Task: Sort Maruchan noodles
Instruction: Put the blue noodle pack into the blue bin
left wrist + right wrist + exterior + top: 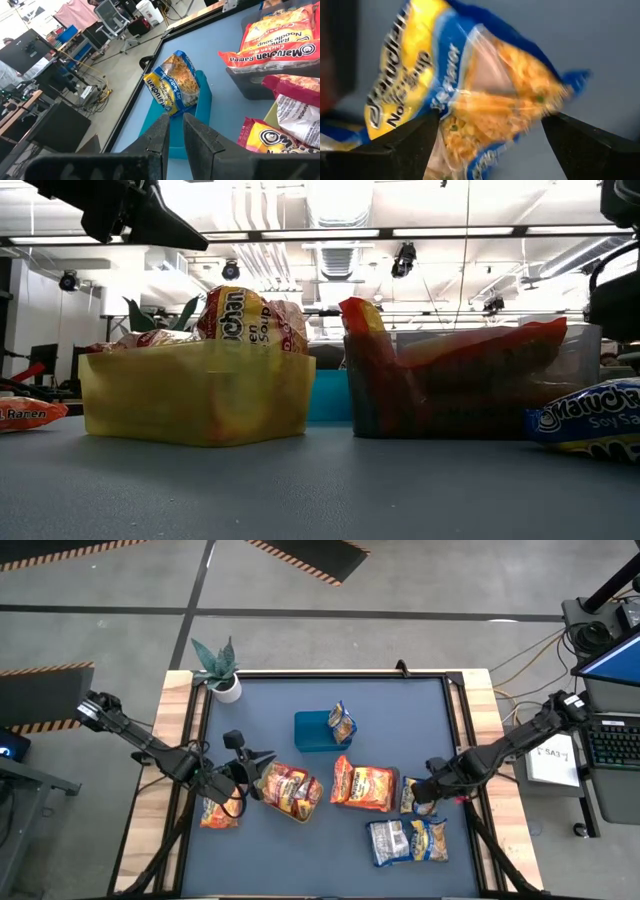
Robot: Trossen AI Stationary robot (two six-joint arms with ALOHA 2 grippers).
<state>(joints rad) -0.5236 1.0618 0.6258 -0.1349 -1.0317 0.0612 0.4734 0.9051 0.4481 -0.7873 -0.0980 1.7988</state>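
Observation:
The Maruchan noodles lie in groups. Red-orange packets fill a yellow-green tray (pixel 290 790) and a black tray (pixel 366 786). One blue-and-yellow packet (pixel 342 723) leans on the blue tray (pixel 315 732). My right gripper (pixel 491 116) points down, open wide, with a finger on either side of a blue-and-yellow packet (pixel 470 75) that lies on the mat (pixel 414 796). Two more such packets (pixel 408 841) lie nearer the front. My left gripper (pixel 175 132) hovers shut and empty beside the yellow-green tray (pixel 262 772). One orange packet (pixel 218 812) lies at the near left.
A potted plant (pixel 220 670) stands at the far left corner of the table. Wooden borders (pixel 180 740) run along both sides of the blue mat. In the low view the yellow-green tray (pixel 200 395) and the black tray (pixel 470 380) stand side by side.

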